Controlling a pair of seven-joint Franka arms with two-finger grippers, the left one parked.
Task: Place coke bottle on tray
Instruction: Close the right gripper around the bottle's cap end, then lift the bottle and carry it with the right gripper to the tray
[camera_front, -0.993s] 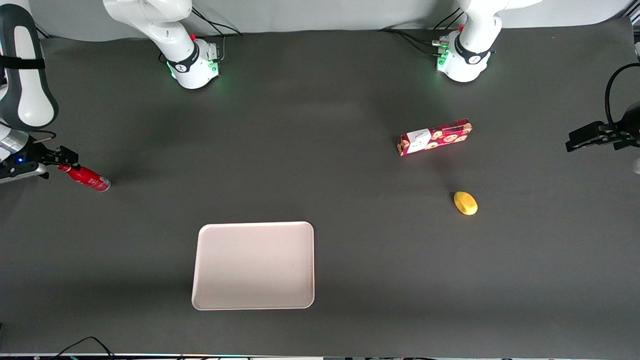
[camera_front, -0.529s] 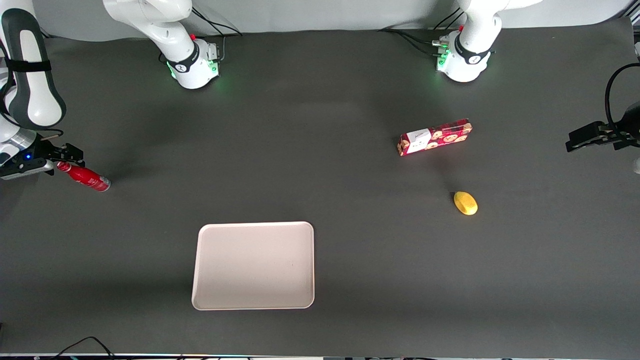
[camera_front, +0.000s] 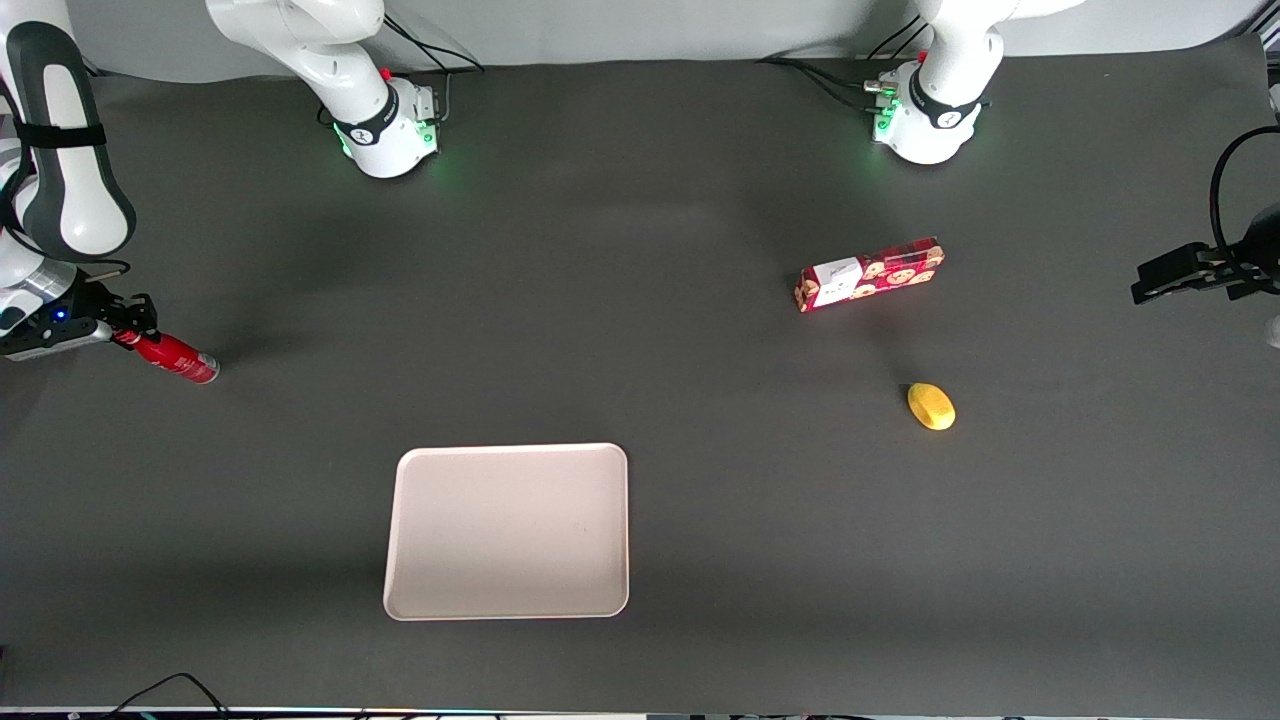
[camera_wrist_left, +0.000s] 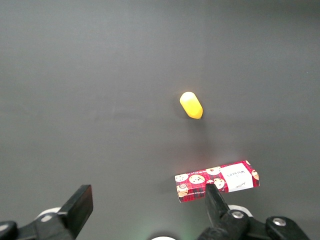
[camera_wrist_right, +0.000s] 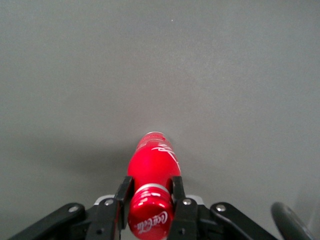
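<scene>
The coke bottle (camera_front: 178, 359) is a slim red bottle with a red cap, near the table edge at the working arm's end. My right gripper (camera_front: 128, 328) is shut on its neck just under the cap. In the right wrist view the gripper (camera_wrist_right: 149, 189) has one black finger (camera_wrist_right: 123, 194) pressed on each side of the bottle (camera_wrist_right: 152, 162), whose white-lettered cap faces the camera. The tray (camera_front: 507, 530), pale cream-pink with a low rim, lies flat nearer the front camera than the bottle and toward the table's middle. Nothing is on it.
A red cookie box (camera_front: 870, 273) (camera_wrist_left: 216, 181) lies toward the parked arm's end of the table. A small yellow lemon-like object (camera_front: 931, 406) (camera_wrist_left: 191, 105) sits nearer the front camera than the box. Dark mat covers the table between bottle and tray.
The gripper's fingers stood apart around the bottle's cap before and have now closed on its neck. The bottle's base has stayed in the same spot.
</scene>
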